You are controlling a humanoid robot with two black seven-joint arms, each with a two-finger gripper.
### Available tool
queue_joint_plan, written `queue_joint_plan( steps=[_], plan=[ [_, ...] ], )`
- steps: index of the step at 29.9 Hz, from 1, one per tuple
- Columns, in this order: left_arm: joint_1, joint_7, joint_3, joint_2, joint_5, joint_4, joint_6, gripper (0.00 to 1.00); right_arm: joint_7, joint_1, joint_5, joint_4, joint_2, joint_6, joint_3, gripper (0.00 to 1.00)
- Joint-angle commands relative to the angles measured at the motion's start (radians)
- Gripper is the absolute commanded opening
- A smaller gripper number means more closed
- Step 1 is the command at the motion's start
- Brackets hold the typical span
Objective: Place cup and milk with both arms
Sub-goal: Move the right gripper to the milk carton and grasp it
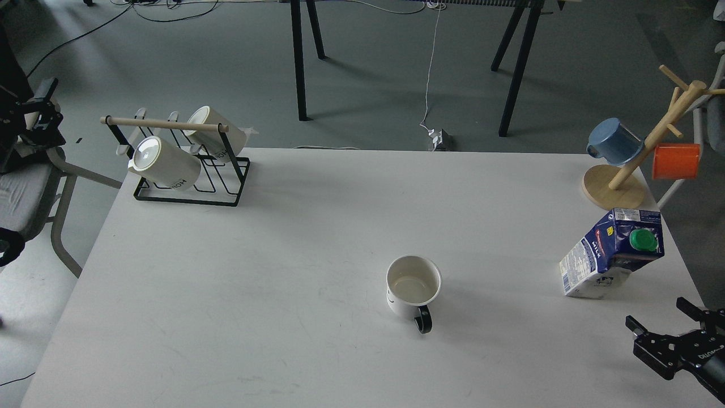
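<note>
Cup (413, 286) stands upright near the table (283, 238) centre, black handle pointing toward the near edge. Milk (614, 252) stands at the right side, green cap up, well apart from the cup. Right gripper (660, 317) hovers near the milk, fingers apart, holding nothing. Left gripper not visible

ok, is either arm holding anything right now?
No. The right gripper is open and empty, short of the milk carton. The cup stands free. The left gripper isn't in view.
</note>
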Motion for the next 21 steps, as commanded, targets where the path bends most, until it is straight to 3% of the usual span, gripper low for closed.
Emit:
queue_joint_plan(
  steps=[1, 21],
  plan=[
    [0.01, 0.0, 0.0, 0.0, -0.001, -0.001, 0.0, 1.0, 0.0, 0.027, -0.021, -0.005, 0.038, 0.0, 0.001, 0.99],
    [0.046, 0.0, -0.001, -0.028, -0.001, -0.001, 0.0, 1.0, 0.005, 0.148, -0.021, -0.077, 0.111, 0.0, 0.01, 0.99]
  ],
)
